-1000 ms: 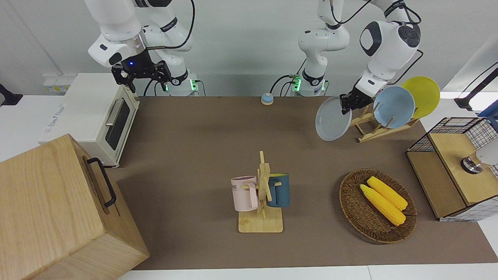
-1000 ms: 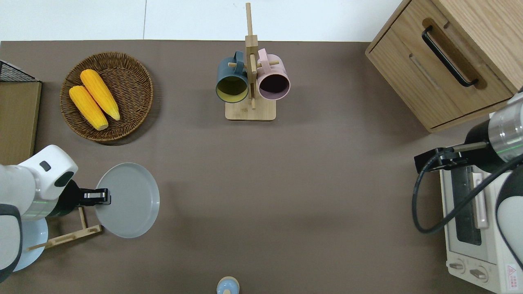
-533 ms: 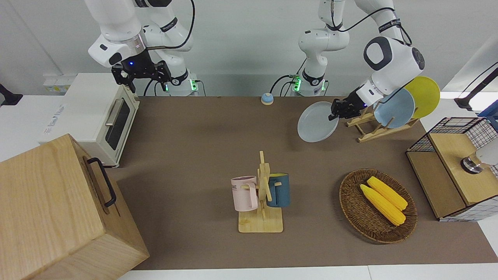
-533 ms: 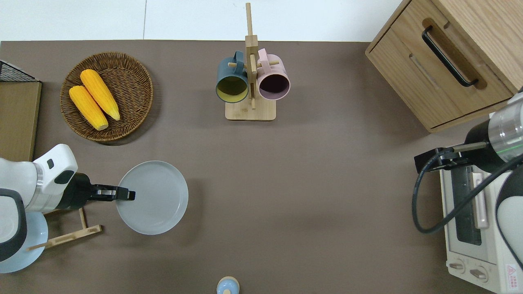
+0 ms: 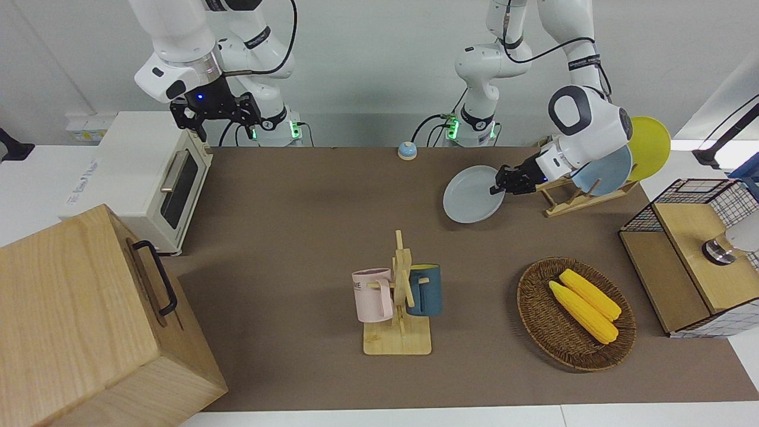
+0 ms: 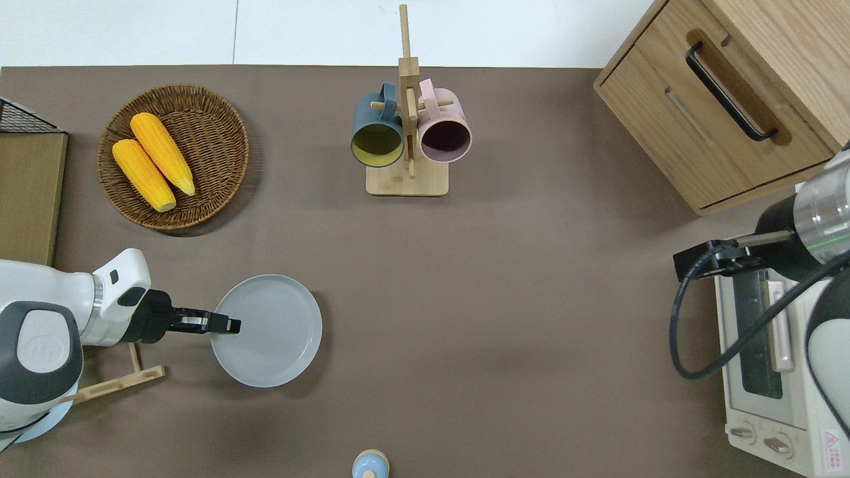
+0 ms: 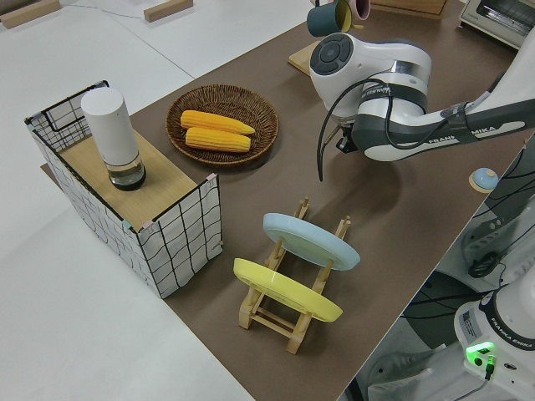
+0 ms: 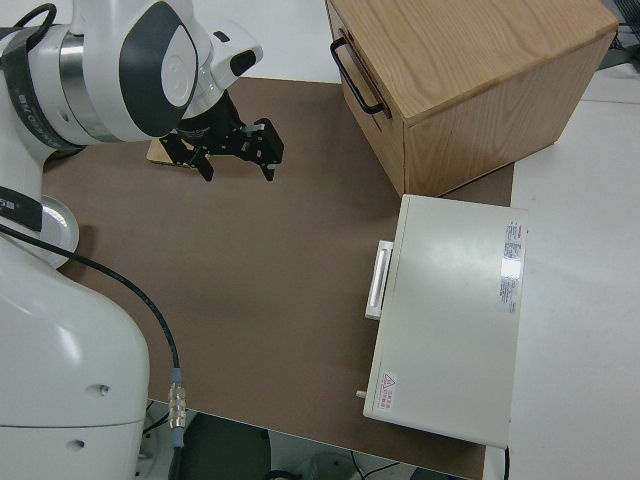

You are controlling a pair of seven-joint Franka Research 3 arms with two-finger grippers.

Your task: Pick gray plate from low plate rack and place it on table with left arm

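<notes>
The gray plate (image 5: pixel 472 196) is held nearly flat, low over the table (image 5: pixel 296 196), beside the low plate rack (image 5: pixel 570 199) toward the table's middle; it also shows in the overhead view (image 6: pixel 269 330). My left gripper (image 5: pixel 500 184) is shut on the plate's rim nearest the rack and shows in the overhead view (image 6: pixel 224 324). I cannot tell whether the plate touches the mat. The rack (image 7: pixel 284 311) holds a light-blue plate (image 5: pixel 606 171) and a yellow plate (image 5: pixel 652 141). In the left side view the arm hides the gray plate. My right gripper (image 8: pixel 237 158) is open and parked.
A mug tree (image 5: pixel 401 296) with two mugs stands mid-table. A wicker basket (image 5: pixel 536 314) with two corn cobs lies farther from the robots than the rack. A wire crate (image 5: pixel 694 255), a toaster oven (image 5: pixel 154 178), a wooden box (image 5: pixel 89 320) and a small blue bell (image 5: pixel 407 150) line the edges.
My left gripper has carried the gray plate away from the rack toward the table's middle, lowered it, and tipped it from slanted to nearly flat. The right arm has not moved.
</notes>
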